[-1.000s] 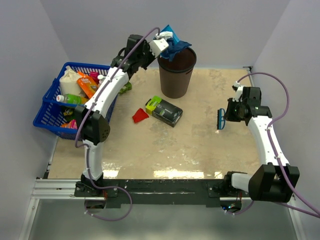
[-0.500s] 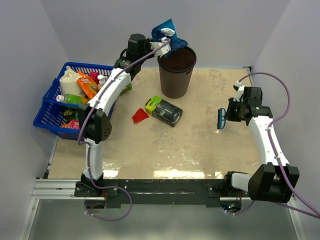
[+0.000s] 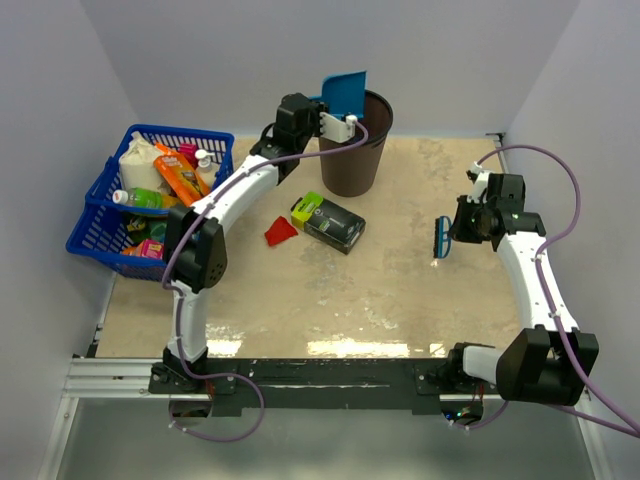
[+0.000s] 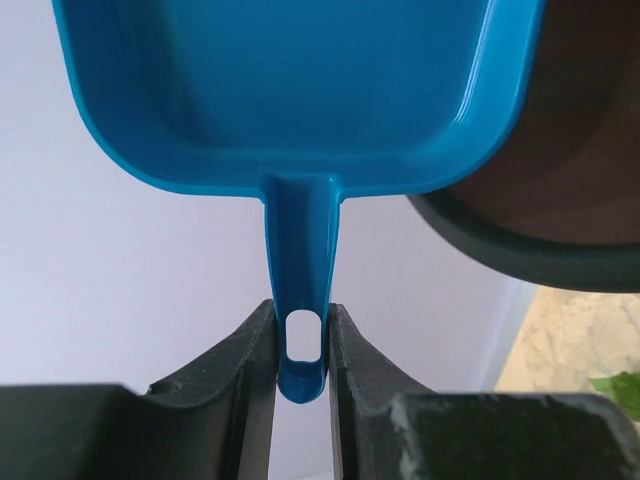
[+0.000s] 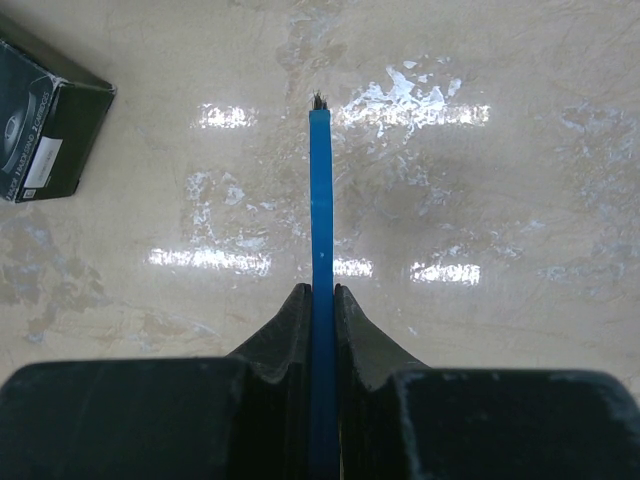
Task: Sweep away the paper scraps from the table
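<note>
Clamping: L gripper on dustpan handle by bin, R gripper on brush.

- The dustpan in my left gripper is smooth blue plastic with a soft gloss.
- My fingers are matt black plastic, faintly grainy.
- The brush in my right gripper has a smooth blue plastic back.
- The table is mottled beige, polished enough to mirror the lights.
- Its front rail is mostly black, with bare silver metal at the left end.
- The paper scrap is matt, creased red paper.
- The bin looks like dull brown plastic.
</note>
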### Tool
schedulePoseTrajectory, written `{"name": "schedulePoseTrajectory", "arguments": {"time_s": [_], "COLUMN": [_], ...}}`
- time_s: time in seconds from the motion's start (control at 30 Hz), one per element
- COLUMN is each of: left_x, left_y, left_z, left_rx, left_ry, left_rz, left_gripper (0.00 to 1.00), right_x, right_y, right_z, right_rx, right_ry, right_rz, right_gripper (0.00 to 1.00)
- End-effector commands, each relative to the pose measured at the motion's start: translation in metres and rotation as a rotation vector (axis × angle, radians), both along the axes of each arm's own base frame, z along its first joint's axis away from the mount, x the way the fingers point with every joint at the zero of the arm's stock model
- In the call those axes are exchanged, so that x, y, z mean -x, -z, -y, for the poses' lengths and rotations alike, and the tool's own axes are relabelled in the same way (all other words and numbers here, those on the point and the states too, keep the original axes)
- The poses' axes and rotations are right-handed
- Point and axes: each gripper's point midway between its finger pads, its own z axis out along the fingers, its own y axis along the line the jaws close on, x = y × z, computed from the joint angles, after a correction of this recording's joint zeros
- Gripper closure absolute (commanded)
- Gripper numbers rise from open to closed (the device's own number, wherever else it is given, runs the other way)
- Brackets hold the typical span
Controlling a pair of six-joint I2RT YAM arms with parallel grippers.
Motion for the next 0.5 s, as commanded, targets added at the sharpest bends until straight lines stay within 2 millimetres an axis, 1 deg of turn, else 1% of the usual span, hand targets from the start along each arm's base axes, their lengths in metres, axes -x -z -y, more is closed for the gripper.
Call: {"name": "schedulePoseTrajectory", "arguments": {"time_s": [0.0, 0.13, 0.23, 0.27, 0.33, 0.4, 0.43, 0.47], "left_x": [0.012, 0.013, 0.016, 0.018, 0.022, 0.033, 0.037, 0.047], "left_y": [-0.088, -0.090, -0.102, -0.110, -0.118, -0.134, -0.131, -0.132], "left_z": [-0.017, -0.021, -0.024, -0.025, -0.025, -0.031, -0.034, -0.038], "left_rx": [0.029, 0.063, 0.151, 0.220, 0.289, 0.400, 0.417, 0.467], "left_ry": [-0.043, -0.065, -0.084, -0.088, -0.083, -0.095, -0.105, -0.112], "left_rz": [0.232, 0.233, 0.250, 0.241, 0.211, 0.197, 0.163, 0.121], "left_gripper": [1.00, 1.00, 1.00, 1.00, 1.00, 1.00, 1.00, 1.00], "right_x": [-0.007, -0.007, -0.007, -0.007, -0.007, -0.007, -0.007, -0.007], "right_y": [-0.006, -0.005, -0.005, -0.005, -0.005, -0.007, -0.007, -0.007], "right_z": [-0.001, -0.003, -0.003, -0.003, -0.003, -0.002, -0.002, -0.002], "right_rx": [-0.015, -0.025, -0.026, -0.025, -0.026, -0.024, -0.023, -0.021], "right_ry": [0.002, 0.001, 0.000, 0.001, 0.001, 0.002, 0.001, -0.001], "right_rz": [0.039, 0.037, 0.038, 0.037, 0.034, 0.042, 0.044, 0.046], "right_gripper": [1.00, 1.00, 1.00, 1.00, 1.00, 1.00, 1.00, 1.00]}}
